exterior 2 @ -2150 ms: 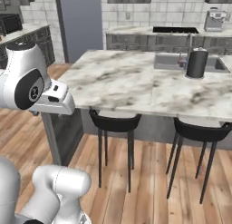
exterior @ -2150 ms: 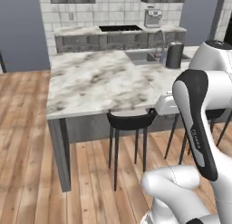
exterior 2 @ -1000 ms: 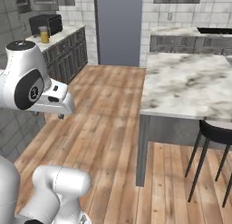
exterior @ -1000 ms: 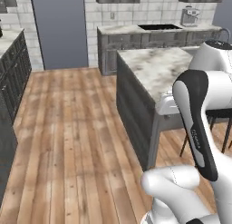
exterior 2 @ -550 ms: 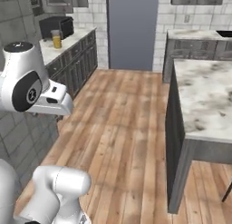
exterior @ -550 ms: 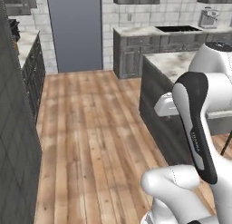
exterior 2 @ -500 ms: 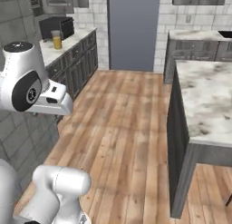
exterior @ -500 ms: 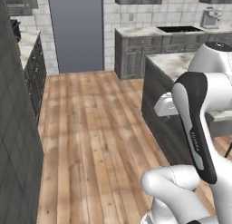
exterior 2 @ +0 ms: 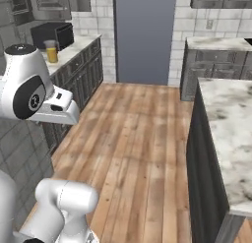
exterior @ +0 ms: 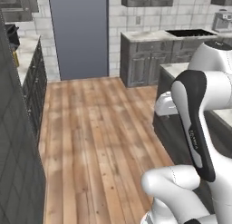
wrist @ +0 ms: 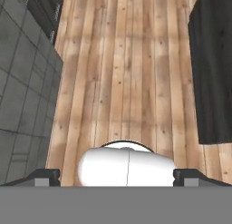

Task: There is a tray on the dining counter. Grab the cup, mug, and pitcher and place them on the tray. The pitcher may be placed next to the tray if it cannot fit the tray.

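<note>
Two dark fingertips (wrist: 44, 177) stand at the far corners of the hand view, so the gripper (wrist: 115, 177) is spread as wide as it goes, with nothing between the jaws; below it lies bare wooden plank floor (wrist: 131, 60). Gripper points down at the floor between a grey tiled wall face (wrist: 22, 82) on one side and the dark side panel of the island (wrist: 213, 69) on the other. Right base view: the dining counter (exterior 2: 231, 124) runs along the right edge, white-grey veined marble on a dark base; the part of its top in view is bare. Along the left wall, a second marble worktop (exterior 2: 74, 49) over dark cabinets carries a black boxy appliance (exterior 2: 51, 34), probably a microwave, though small and soft in this view. Just in front of that appliance stands the pitcher (exterior 2: 51, 51), a clear cylinder with orange liquid, upright, near the worktop's front edge. It is well apart from the dining counter, across the open floor. A tall grey-blue door (exterior 2: 145, 35) closes the far end of the aisle between white wall tiles. Left base view: the same door (exterior: 78, 35) at centre back, dark lower cabinets (exterior: 149, 60) to its right under a marble top with an inset black hob (exterior: 190, 32), and the arm's white and dark links rising at the lower right.
</note>
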